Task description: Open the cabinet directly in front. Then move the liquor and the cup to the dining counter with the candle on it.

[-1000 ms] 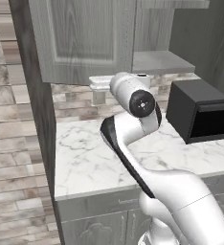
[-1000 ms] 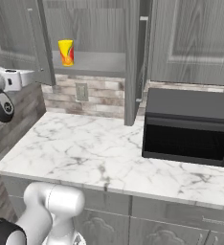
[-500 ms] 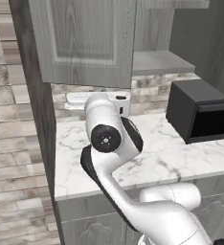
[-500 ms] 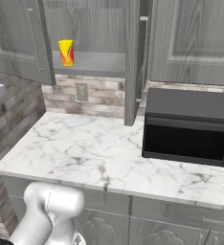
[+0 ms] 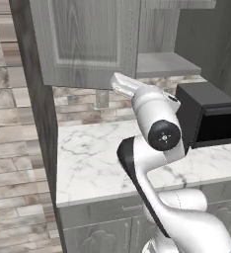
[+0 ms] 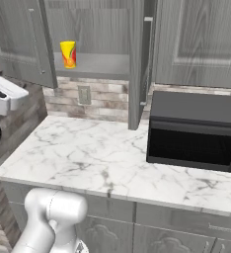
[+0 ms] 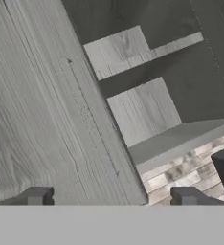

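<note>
The cabinet [image 6: 95, 64] stands open, its left door [image 6: 19, 42] swung out and its right door [image 6: 136, 64] edge-on. The yellow cup [image 6: 68, 53] stands upright at the left of the grey shelf [image 6: 105, 65]. In the hand view my gripper [image 7: 111, 196] is open with nothing between its tips. It faces the left door's wood grain [image 7: 42, 119] and the cabinet's inner shelves [image 7: 142, 112]. My hand [image 5: 123, 84] hangs just under the left door's lower edge [image 5: 88, 79], left of the shelf [image 5: 167, 64]. The liquor, the dining counter and the candle are out of view.
A black microwave [image 6: 196, 131] sits on the marble counter [image 6: 88, 153] at the right, under a shut cabinet door [image 6: 199, 42]. A brick backsplash [image 6: 102, 99] with an outlet [image 6: 83, 95] runs behind. Grey base cabinets [image 6: 176, 222] lie below. A brick wall [image 5: 11, 163] closes the left side.
The jaws have gone from shut to wide open. The arm has swung and turned in front of the counter, the hand staying near the left door's lower edge. The cup has not moved.
</note>
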You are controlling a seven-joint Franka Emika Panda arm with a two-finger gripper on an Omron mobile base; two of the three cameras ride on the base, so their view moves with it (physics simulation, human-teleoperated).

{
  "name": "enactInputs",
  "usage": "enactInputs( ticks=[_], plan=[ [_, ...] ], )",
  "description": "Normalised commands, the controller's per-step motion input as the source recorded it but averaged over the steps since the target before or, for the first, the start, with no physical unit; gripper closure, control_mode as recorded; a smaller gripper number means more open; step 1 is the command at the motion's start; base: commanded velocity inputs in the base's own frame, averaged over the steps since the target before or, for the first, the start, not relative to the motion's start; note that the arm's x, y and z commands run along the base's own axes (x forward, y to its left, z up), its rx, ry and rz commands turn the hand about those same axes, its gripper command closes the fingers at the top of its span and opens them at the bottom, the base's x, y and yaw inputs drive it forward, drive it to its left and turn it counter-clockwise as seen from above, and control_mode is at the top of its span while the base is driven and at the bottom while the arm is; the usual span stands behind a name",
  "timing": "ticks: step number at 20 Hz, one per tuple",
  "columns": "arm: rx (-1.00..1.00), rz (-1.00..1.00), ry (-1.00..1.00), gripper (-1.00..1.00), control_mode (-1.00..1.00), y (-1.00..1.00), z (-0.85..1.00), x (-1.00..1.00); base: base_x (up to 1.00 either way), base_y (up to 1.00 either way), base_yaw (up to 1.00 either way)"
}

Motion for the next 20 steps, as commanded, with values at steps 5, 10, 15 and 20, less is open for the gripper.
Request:
enactInputs(
  ticks=[5, 10, 15, 20],
  plan=[
    [0.36, 0.00, 0.00, -1.00, -1.00, -1.00, 0.18, 0.00, 0.00, 0.00, 0.00],
    [0.27, 0.07, 0.06, -1.00, -1.00, -0.82, 0.28, 0.02, 0.00, 0.00, 0.00],
    [0.16, 0.07, 0.21, -1.00, -1.00, -0.55, 0.20, 0.04, 0.00, 0.00, 0.00],
    [0.06, 0.03, 0.17, -1.00, -1.00, -0.32, 0.04, 0.11, 0.00, 0.00, 0.00]
  ],
)
